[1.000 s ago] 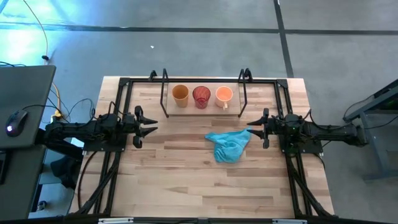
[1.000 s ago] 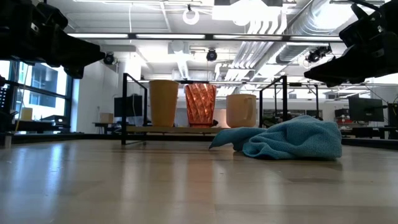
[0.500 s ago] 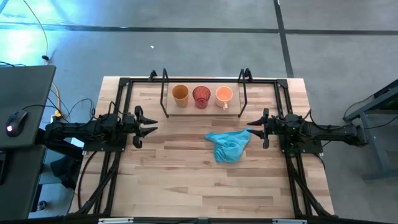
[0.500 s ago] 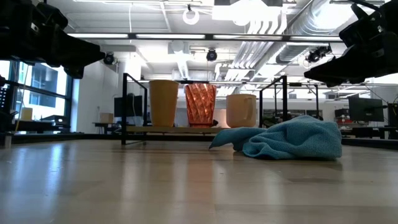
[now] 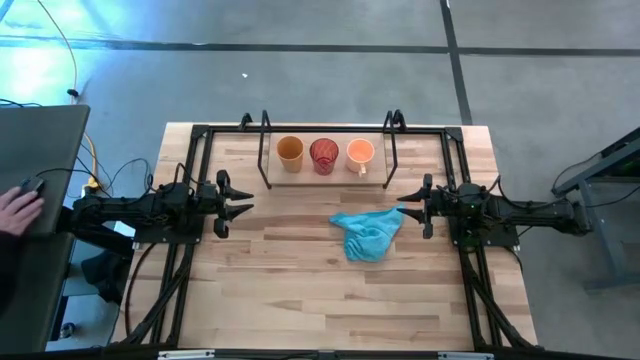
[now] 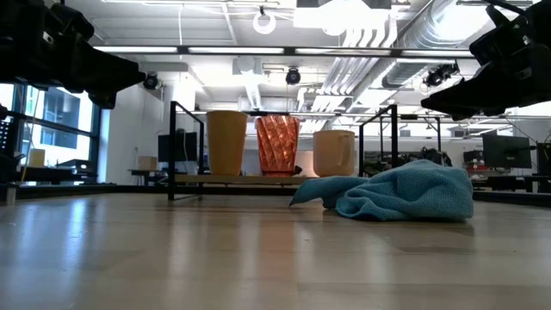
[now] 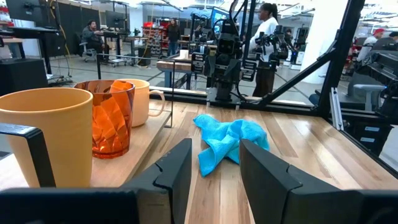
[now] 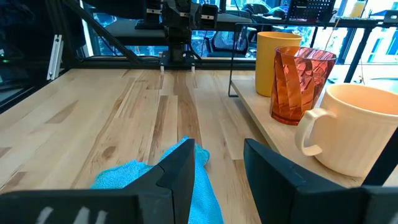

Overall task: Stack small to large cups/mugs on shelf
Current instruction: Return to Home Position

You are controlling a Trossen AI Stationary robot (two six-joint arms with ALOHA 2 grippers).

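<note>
Three cups stand in a row on the light-wood shelf (image 5: 325,175) at the table's far side: a yellow-orange cup (image 5: 289,152) on the left, a red ribbed cup (image 5: 323,155) in the middle, a light orange mug (image 5: 359,153) with a handle on the right. They rest upright on their bases and show again in the low view: yellow-orange cup (image 6: 226,142), red ribbed cup (image 6: 277,145), light orange mug (image 6: 333,152). My left gripper (image 5: 238,205) hovers open near the table's left edge, above the table. My right gripper (image 5: 406,209) hovers open at the right side, over the turquoise cloth's edge.
A crumpled turquoise cloth (image 5: 368,233) lies on the tabletop in front of the shelf, right of centre. The shelf's black rod frame (image 5: 266,150) stands around the cups. A person's hand (image 5: 15,208) rests on a mouse on the side desk left of the table.
Both arms and the cups have kept still. A person's hand has come onto the mouse on the desk to the left of the table.
</note>
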